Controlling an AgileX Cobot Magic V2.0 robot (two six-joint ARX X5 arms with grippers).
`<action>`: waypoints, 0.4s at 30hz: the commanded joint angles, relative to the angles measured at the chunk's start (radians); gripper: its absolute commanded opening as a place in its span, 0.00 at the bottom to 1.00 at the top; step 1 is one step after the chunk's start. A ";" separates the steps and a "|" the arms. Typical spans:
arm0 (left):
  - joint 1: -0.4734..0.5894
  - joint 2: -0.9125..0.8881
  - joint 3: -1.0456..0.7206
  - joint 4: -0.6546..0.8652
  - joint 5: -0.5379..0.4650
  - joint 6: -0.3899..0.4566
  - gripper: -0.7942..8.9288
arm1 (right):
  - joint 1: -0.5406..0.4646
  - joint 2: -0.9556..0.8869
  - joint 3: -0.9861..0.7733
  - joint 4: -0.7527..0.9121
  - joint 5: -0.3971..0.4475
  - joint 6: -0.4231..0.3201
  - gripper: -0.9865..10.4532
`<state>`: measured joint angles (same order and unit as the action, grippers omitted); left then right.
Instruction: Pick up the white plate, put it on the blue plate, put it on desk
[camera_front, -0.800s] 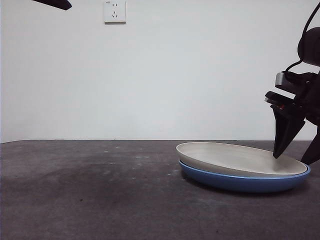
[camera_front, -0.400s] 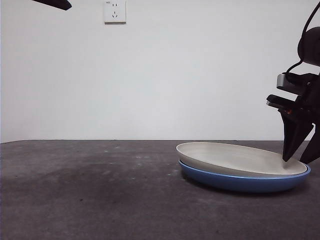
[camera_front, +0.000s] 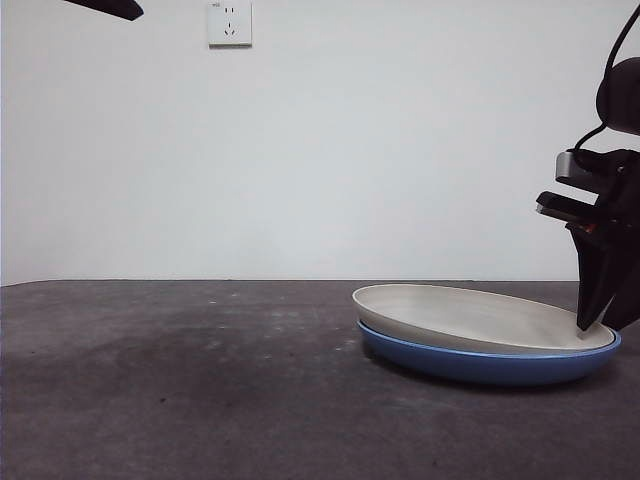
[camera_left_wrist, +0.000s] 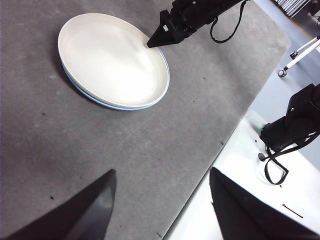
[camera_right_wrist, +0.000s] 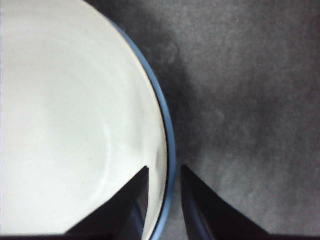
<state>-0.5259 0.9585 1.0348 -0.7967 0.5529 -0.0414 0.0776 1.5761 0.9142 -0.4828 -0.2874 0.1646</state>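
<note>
White plate (camera_front: 470, 315) nested on blue plate (camera_front: 480, 364), on worktop (camera_front: 180, 390). Right gripper (camera_right_wrist: 165, 175) narrowly open, straddling both rims, holding nothing. Judgement: lower fully, clamp both rims together, lift level. Left gripper (camera_left_wrist: 160, 190) wide open, empty, well apart from plates.

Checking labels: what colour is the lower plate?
Glossy medium-blue round plate, clearest in the front view.
</note>
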 joint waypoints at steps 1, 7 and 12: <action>-0.005 0.007 0.010 0.006 0.004 0.014 0.39 | 0.000 0.019 0.007 -0.008 0.000 0.003 0.17; -0.005 0.007 0.010 0.006 0.004 0.014 0.39 | 0.000 0.019 0.007 -0.013 0.000 0.003 0.10; -0.005 0.007 0.010 0.005 0.004 0.014 0.39 | 0.000 0.019 0.007 -0.011 0.000 0.004 0.10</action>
<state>-0.5259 0.9585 1.0348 -0.7967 0.5529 -0.0414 0.0772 1.5761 0.9142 -0.4953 -0.2878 0.1661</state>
